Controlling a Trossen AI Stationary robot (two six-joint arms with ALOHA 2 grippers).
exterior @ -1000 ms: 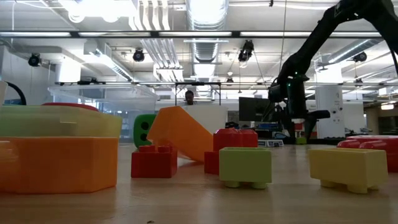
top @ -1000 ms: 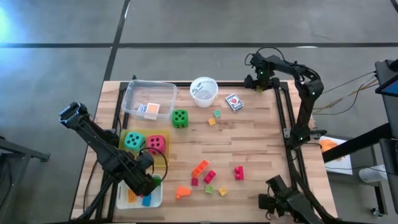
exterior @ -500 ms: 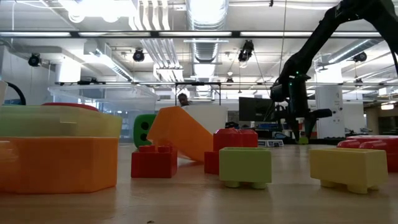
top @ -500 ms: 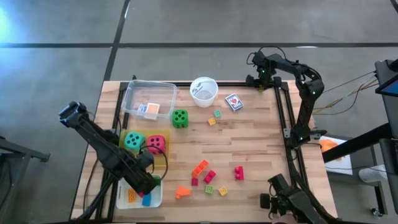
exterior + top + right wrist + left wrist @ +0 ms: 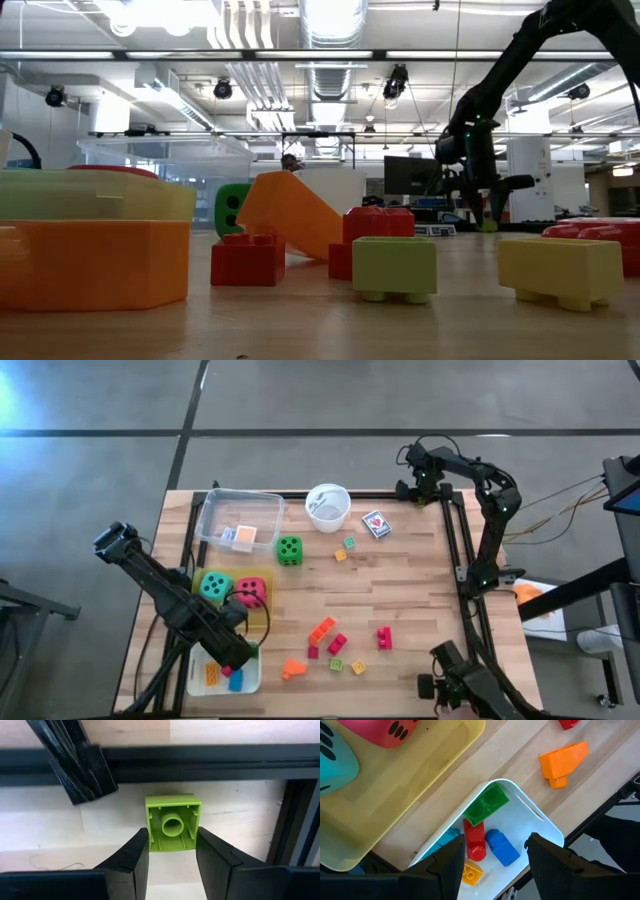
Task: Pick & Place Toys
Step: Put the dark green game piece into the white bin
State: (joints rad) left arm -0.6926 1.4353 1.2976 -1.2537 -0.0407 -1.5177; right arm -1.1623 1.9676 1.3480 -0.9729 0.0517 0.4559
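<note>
- We see a white cup (image 5: 327, 507) at the wooden desk's (image 5: 420, 590) far edge.
- Clear tray (image 5: 240, 510), yellow tray (image 5: 262, 603) and white tray (image 5: 252, 678) line its left side.

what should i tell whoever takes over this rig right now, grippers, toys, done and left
Right gripper: at the table's far right corner, fingers closed against a lime green block lying hollow side up.
Left gripper: open and empty above the white tray.
Done: white tray holds green, red, blue and yellow blocks; yellow tray holds the teal die and pink die.
Left: green die, card pack and scattered small blocks, such as the orange one, on the table.
</note>
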